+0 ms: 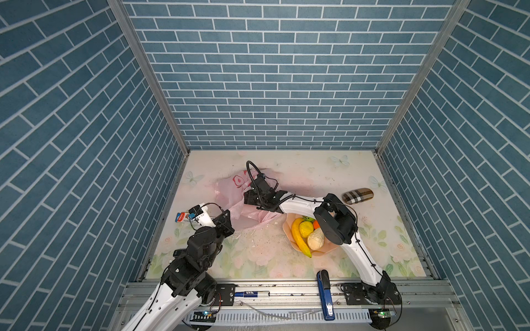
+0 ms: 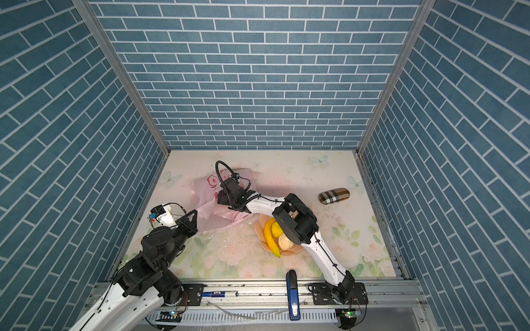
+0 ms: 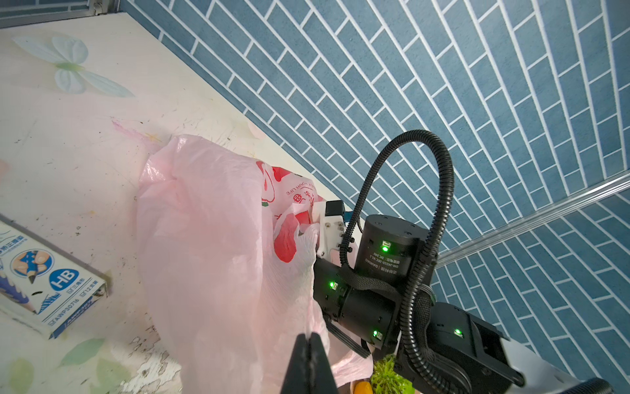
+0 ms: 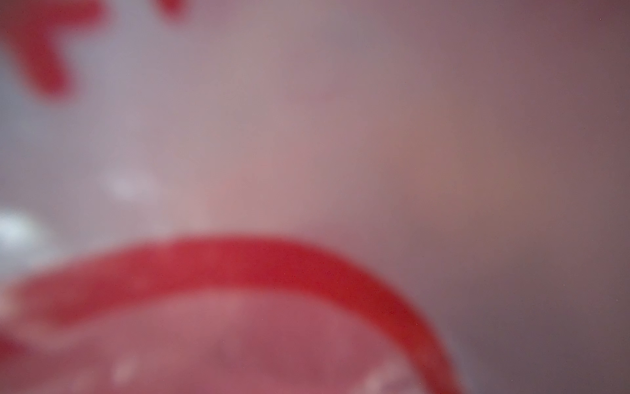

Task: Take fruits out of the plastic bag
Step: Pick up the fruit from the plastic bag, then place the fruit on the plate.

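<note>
plastic bag (image 1: 229,197) — thin pale pink film with red fruit print — lies crumpled on the worktop (image 1: 315,177), left of centre and towards the rear, with its near folds just beside the bowl (image 1: 286,229).

left arm (image 1: 200,243): reaches to the bag's near left edge. left jaws are closed and pinch a fold of the film. in the left wrist view the bag (image 3: 211,238) gathers at the closed tips.

right arm (image 1: 301,205): passes over the bowl to the bag. right jaws are buried in the film and hidden in both top views, so open or closed cannot be told. the right wrist view shows only blurred pink film (image 4: 341,136) with red print close against the lens.

fruits out of the bag, all in the peach petal-edged bowl:
- banana (image 1: 299,238), along the bowl's left side, tip over the near rim
- lemon (image 1: 306,228), touching the banana
- cream-white lumpy fruit (image 1: 315,240), just beside both
- small orange (image 1: 316,224) and green fruit (image 1: 308,219), partly covered by the right arm's elbow

contents of the bag itself cannot be made out.

surroundings — pencil box (image 1: 182,217) at the worktop's left edge near the left arm. plaid case (image 1: 358,196) at the right rear, well apart from the bowl. blue stapler (image 1: 325,295) lies across the front edge. marker (image 1: 252,293) lies on the front rail.
</note>
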`<act>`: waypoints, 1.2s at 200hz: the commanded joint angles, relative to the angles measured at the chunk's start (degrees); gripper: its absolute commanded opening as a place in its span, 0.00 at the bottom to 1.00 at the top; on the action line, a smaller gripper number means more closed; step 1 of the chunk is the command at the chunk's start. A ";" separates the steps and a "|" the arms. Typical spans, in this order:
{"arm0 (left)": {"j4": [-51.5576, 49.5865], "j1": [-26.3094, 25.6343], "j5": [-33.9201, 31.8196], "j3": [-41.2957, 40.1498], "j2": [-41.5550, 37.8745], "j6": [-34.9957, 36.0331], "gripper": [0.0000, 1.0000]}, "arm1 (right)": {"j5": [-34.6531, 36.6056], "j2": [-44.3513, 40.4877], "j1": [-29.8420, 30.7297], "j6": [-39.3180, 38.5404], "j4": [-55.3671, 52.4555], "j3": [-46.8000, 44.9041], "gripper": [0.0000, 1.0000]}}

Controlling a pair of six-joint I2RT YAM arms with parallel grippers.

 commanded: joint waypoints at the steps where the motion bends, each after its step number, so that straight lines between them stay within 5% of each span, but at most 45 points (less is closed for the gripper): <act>1: 1.14 -0.41 -1.92 -0.21 -0.26 1.73 0.00 | -2.79 -5.34 1.54 -3.34 -2.94 -1.97 0.45; 138: 4.47 -0.34 -5.84 -1.05 -0.31 3.67 0.00 | -15.90 -24.06 4.94 -9.87 -20.92 -12.94 0.43; 240: 4.40 -0.37 -6.47 -0.28 0.90 5.04 0.00 | -5.23 -42.98 4.51 -12.86 -38.38 -22.35 0.43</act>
